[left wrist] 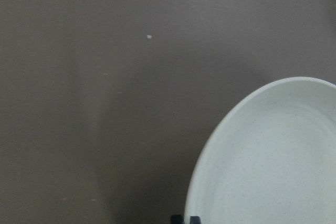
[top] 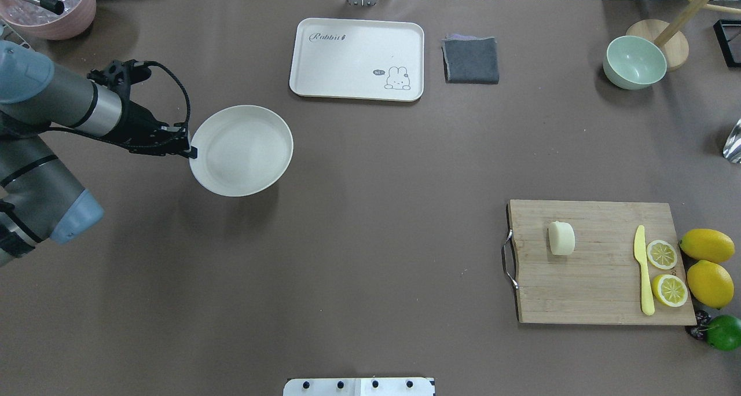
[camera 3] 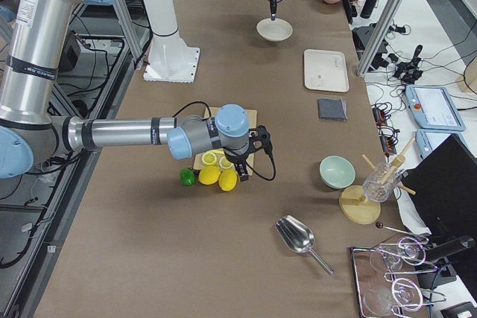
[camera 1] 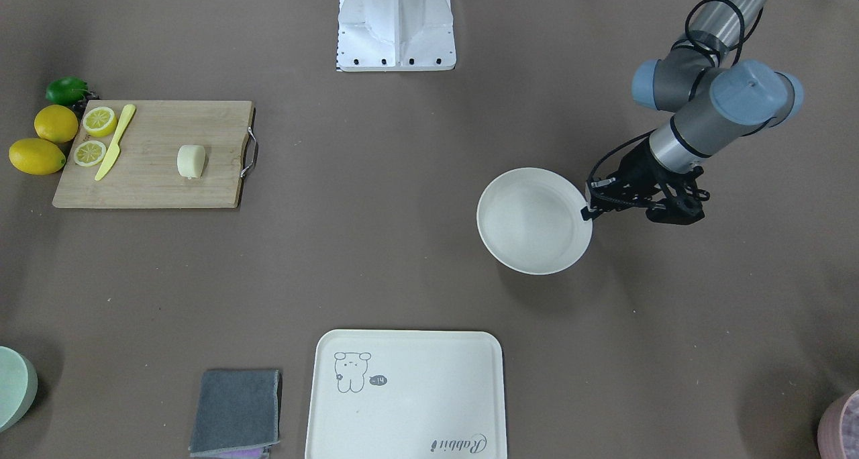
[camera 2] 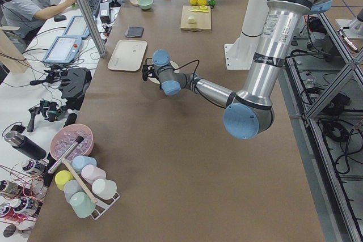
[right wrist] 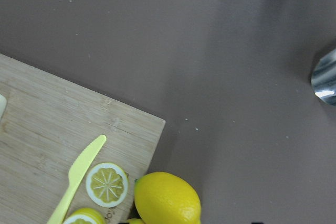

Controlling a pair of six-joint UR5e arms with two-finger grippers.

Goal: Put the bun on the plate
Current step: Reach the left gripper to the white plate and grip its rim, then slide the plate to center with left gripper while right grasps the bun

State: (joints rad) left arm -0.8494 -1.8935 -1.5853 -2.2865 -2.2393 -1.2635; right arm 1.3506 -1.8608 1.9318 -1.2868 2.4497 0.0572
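Observation:
The bun, a small pale cream lump, lies on the wooden cutting board at the table's right. The round cream-white plate is at the left. A shadow under it shows that it is lifted slightly off the table. My left gripper is shut on its near-left rim, and the left wrist view shows the fingertips at that rim. My right gripper shows in the exterior right view, over the lemons beside the board; I cannot tell whether it is open or shut.
On the board lie a yellow knife and two lemon halves. Whole lemons and a lime sit beside it. At the far side are a rectangular tray, grey cloth, green bowl and pink bowl.

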